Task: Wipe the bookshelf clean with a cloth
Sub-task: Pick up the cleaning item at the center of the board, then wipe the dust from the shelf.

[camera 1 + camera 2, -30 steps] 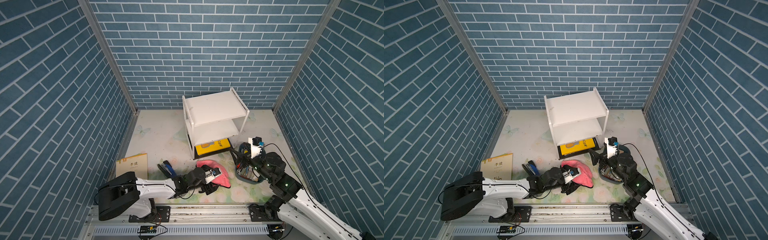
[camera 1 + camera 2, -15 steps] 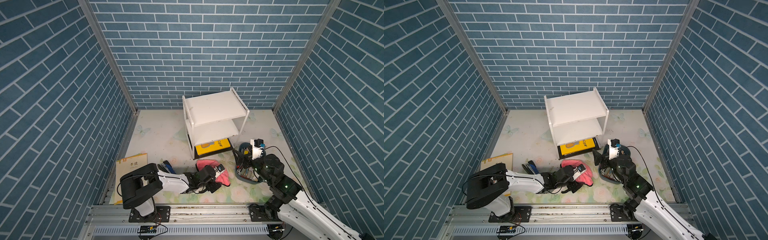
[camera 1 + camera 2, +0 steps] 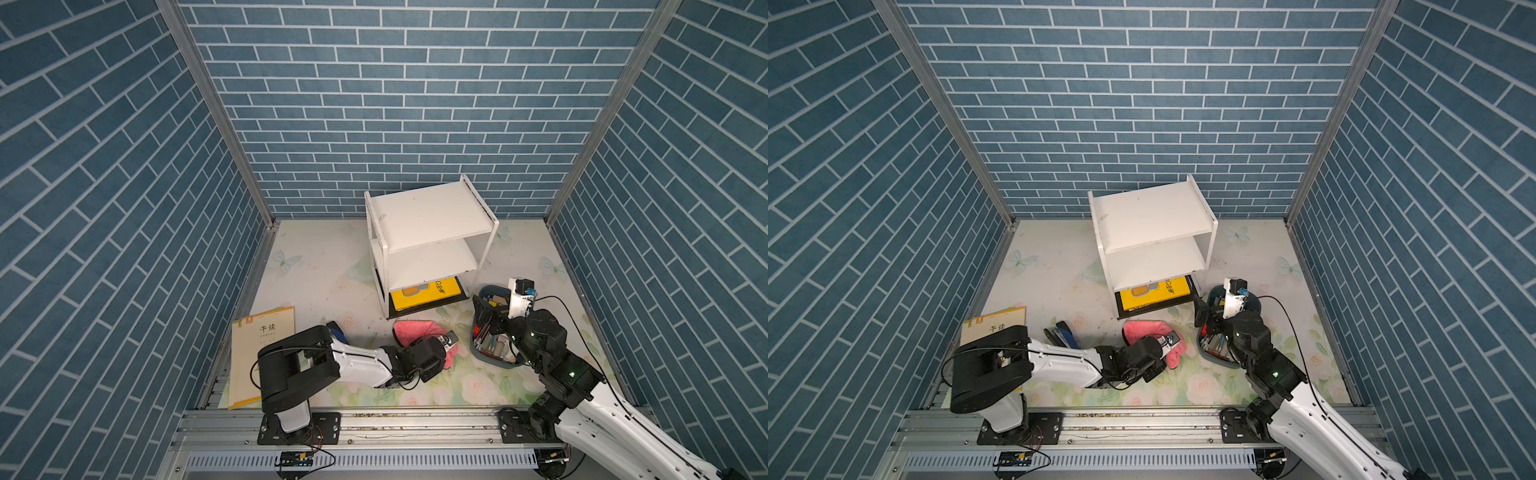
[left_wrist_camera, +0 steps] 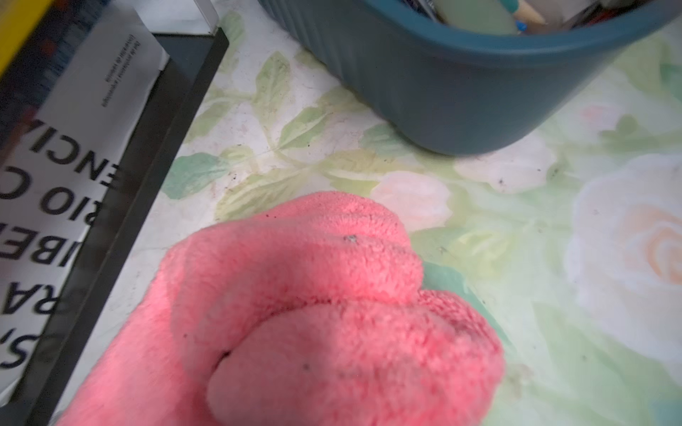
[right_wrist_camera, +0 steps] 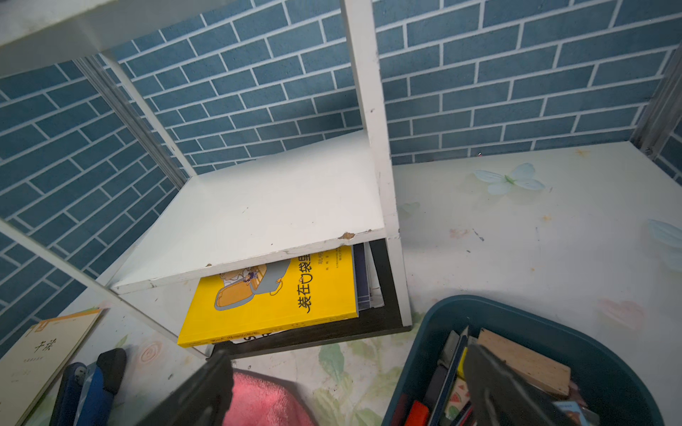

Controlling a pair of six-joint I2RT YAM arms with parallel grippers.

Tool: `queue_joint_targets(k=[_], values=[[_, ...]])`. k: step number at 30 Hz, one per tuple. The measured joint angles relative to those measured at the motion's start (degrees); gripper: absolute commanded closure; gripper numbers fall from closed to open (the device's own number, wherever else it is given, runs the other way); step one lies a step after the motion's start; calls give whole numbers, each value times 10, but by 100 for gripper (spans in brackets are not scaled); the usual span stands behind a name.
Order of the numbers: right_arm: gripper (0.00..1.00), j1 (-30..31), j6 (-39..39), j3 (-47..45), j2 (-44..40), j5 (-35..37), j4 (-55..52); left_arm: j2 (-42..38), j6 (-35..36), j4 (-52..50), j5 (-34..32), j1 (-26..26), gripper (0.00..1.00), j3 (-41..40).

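Clamping the bunched coral-pink cloth [image 3: 413,330], left gripper [image 3: 446,353] fingers closed; right gripper [image 5: 350,391] fingers spread wide, blue-grey bin [image 5: 609,354] under one.

Floral tabletop [image 3: 316,270], bookshelf [image 3: 428,212], pink cloth [image 3: 411,330], blue bin [image 4: 443,92], stapler [image 3: 1063,332], booklet [image 3: 266,332]
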Motion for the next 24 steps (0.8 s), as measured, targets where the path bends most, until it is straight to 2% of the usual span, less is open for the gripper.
queue_joint_targets(k=[6,9,11,14,15,18,22,24], values=[[0,-2,-13,15,-59,7,-4,-194,-59,-82,-16,11,100,-32],[0,-2,-25,51,-77,4,-1,-292,-111,-149,-21,47,100,-21],[0,-3,-38,91,-71,-4,3,-358,-146,-195,-12,89,100,-19],[2,-3,-58,180,-19,-39,9,-459,-192,-258,-5,170,100,-20],[3,-3,-68,220,15,-66,19,-503,-208,-278,1,213,100,-20],[3,-3,-82,300,101,-145,41,-563,-229,-308,22,318,100,-20],[0,-3,-94,394,233,-212,43,-551,-236,-297,108,479,100,-32],[0,-3,-97,436,302,-222,37,-525,-244,-261,167,537,100,-57]])
